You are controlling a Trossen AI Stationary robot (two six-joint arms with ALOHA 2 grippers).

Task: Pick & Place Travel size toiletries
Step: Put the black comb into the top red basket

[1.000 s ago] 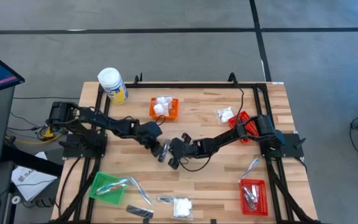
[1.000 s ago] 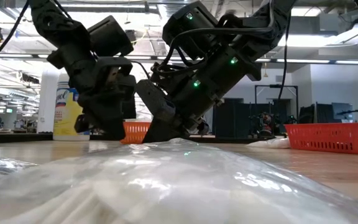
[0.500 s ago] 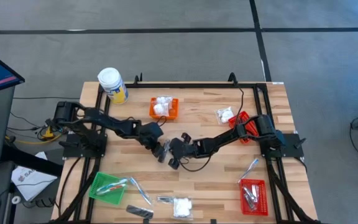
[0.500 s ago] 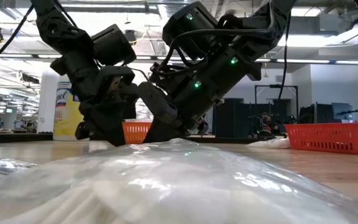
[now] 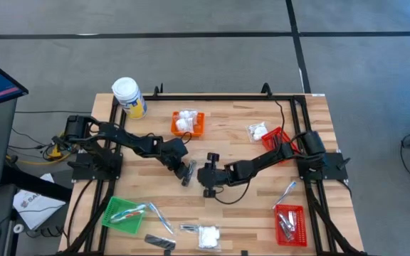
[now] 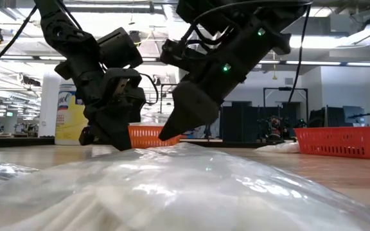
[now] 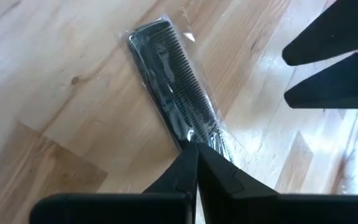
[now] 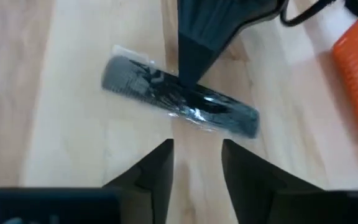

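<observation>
Surface (image 5: 240, 135): pale wood planks in a black frame, with small mesh baskets and wrapped toiletries spread around its edges.
Left gripper (image 5: 188, 173): mid-surface, jaws pressed together near the middle of the comb.
Right gripper (image 5: 206, 186): just beside it, jaws parted narrowly and holding nothing, aimed at the comb.
Comb (image 7: 178, 102): black, in a clear wrapper, lying flat mid-surface between the grippers.
Handling: likely light, thin and stiff; the glossy film looks slippery.
Grip: across the narrow spine, near mid-length, seems the best hold.
</observation>
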